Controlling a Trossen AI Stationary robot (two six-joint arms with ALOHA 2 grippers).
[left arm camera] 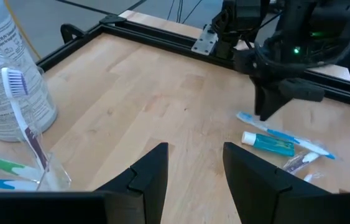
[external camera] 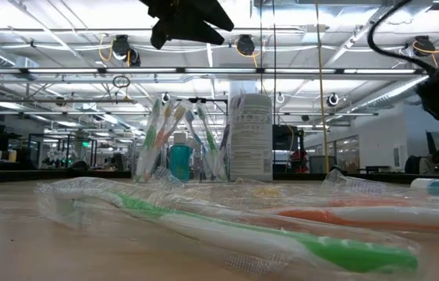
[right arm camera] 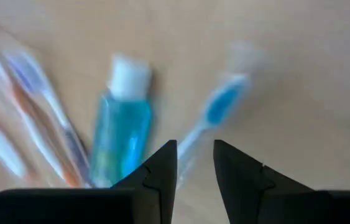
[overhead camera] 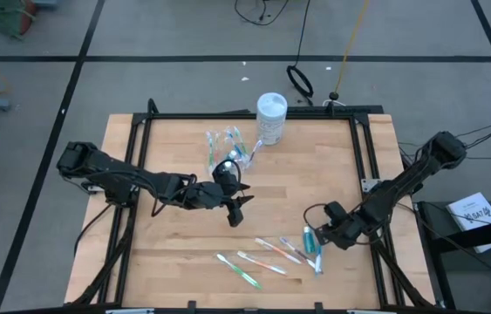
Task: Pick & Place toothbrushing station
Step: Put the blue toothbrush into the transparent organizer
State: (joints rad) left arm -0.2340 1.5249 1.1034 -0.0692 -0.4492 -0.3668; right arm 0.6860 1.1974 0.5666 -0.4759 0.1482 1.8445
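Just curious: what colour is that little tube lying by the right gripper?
Teal tube with a white cap; right wrist view shows it best.

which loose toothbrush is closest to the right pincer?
The blue-handled toothbrush, lying just beyond the right pincer, next to the teal toothpaste tube. The orange and green ones lie farther left on the table.

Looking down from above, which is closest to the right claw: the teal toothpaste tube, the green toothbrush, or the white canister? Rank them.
From the right claw, in the high view:
1. Teal toothpaste tube, right beside the claw.
2. Green toothbrush, farther along the near edge, toward the left arm's side.
3. White canister, across the table at the far edge.
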